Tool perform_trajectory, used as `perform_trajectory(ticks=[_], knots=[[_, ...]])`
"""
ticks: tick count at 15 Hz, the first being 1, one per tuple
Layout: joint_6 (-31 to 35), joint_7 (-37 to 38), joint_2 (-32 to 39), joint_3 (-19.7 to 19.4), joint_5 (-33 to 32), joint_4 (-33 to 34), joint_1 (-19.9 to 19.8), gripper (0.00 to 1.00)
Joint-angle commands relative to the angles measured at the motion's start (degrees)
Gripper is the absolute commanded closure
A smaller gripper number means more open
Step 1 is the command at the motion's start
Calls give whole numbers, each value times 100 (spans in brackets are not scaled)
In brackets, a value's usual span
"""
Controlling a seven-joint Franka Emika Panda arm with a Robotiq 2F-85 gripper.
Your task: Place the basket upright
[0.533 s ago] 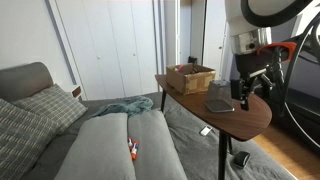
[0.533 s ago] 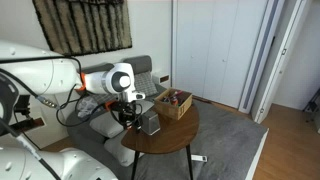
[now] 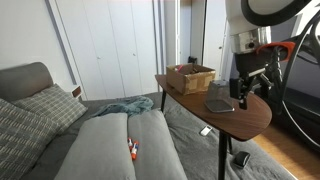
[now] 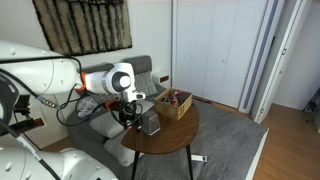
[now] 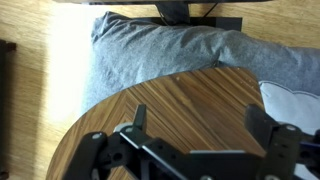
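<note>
The small light-grey basket [image 3: 220, 97] stands on the round wooden table [image 3: 250, 117], and in this exterior view it looks narrower at its top than at its base. It also shows in an exterior view [image 4: 151, 122]. My gripper [image 3: 244, 92] hangs just beside the basket, low over the table, and it also shows in an exterior view [image 4: 130, 115]. In the wrist view the gripper [image 5: 200, 122] is open, with only bare tabletop between the fingers.
A low brown cardboard box [image 3: 190, 77] with items in it sits at the table's far end and shows in an exterior view [image 4: 175, 103]. A grey couch [image 3: 110, 145] with cushions stands by the table. A grey rug [image 5: 180, 50] covers the floor.
</note>
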Motion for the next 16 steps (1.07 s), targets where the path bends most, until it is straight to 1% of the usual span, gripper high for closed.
perform_trajectory(ticks=[1, 6, 9, 12, 16], knots=[[460, 272, 99, -234, 139, 209, -15, 0], [1017, 467, 184, -354, 87, 482, -127, 0], [1108, 414, 378, -511, 258, 749, -113, 0], [908, 392, 777, -636, 305, 1197, -180, 0], [438, 379, 1486, -672, 102, 1919, -280, 0]])
